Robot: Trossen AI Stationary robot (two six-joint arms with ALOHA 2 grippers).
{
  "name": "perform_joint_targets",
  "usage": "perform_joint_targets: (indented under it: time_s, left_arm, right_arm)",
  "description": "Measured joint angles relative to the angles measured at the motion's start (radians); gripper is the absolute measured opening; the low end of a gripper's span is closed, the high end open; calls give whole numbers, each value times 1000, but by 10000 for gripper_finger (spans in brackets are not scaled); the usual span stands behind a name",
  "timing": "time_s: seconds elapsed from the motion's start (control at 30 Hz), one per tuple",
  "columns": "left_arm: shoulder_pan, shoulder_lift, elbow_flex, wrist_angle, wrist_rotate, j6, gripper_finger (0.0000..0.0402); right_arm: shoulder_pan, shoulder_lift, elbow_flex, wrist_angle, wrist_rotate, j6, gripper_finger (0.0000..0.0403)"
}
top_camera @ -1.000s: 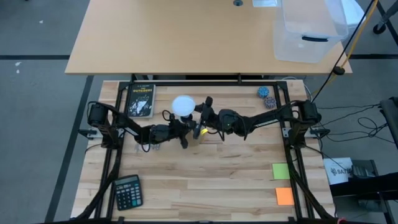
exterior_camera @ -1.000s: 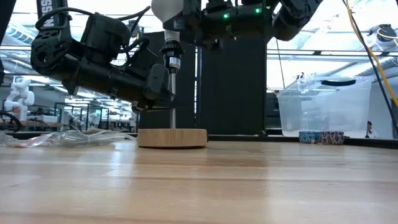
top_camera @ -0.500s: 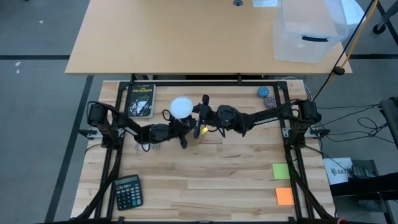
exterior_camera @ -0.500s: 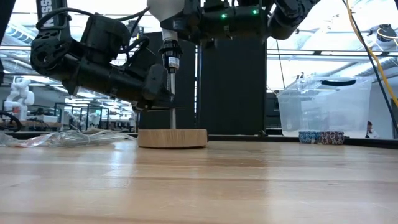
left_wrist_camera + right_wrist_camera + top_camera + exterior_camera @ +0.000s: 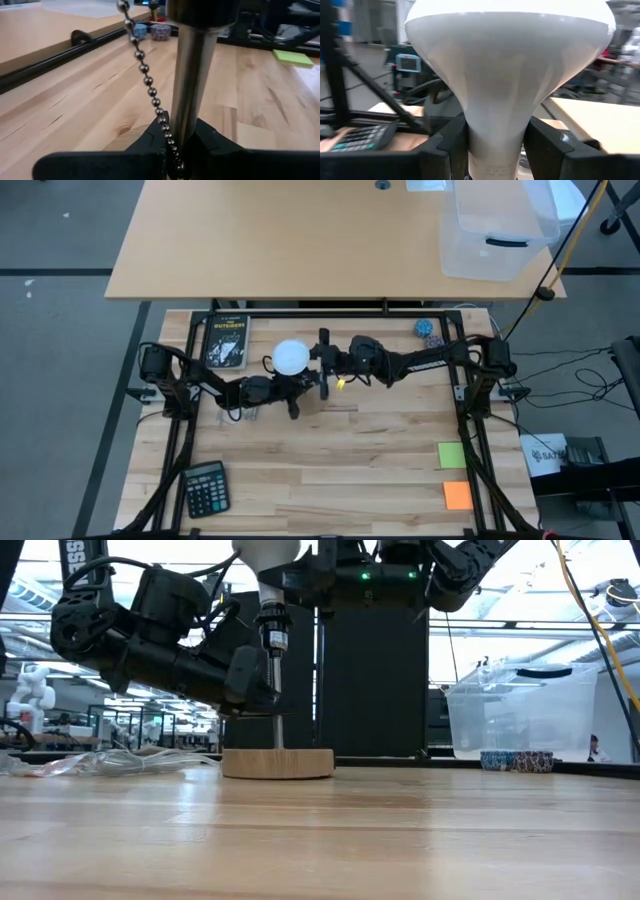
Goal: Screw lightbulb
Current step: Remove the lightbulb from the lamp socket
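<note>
A lamp stand has a round wooden base, a thin metal pole and a socket on top. The base rests flat on the table. The white lightbulb stands dome up in the socket, also seen large in the right wrist view. My left gripper is shut on the pole from the table's left. My right gripper comes from the right at bulb height and is closed on the bulb. A bead chain hangs beside the pole. My left gripper pinches the metal pole's lower part between its two fingers. The fingers come nearly level from the table's left and lie across the pole. The pole stands upright with the wooden base on the table. My right gripper has the lightbulb's narrow neck between its two fingers, below the dome. The fingers come level from the table's right. The bulb stands upright, dome up, its lower end in the socket atop the pole.
A book lies at the far left and a calculator at the near left. Green and orange notes lie near right, small cups far right. A crumpled clear wrapper lies left of the base.
My right hand has turned about the bulb, staying at bulb height. The bulb has shifted slightly toward the table's left. My left gripper has stayed on the pole.
</note>
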State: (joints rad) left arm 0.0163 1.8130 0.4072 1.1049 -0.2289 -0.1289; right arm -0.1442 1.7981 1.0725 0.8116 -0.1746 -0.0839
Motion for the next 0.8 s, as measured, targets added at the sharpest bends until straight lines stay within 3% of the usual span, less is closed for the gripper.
perform_joint_targets:
  time_s: [0.23,0.57,0.8]
  left_arm:
    - [0,0,3,9,166,56,33]
    - [6,2,5,-6,502,96,33]
    - [8,0,7,-25,588,97,33]
  right_arm:
    - [-50,0,2,0,-289,-11,151]
    - [-64,0,2,6,-574,28,154]
    - [-64,0,3,10,-660,78,156]
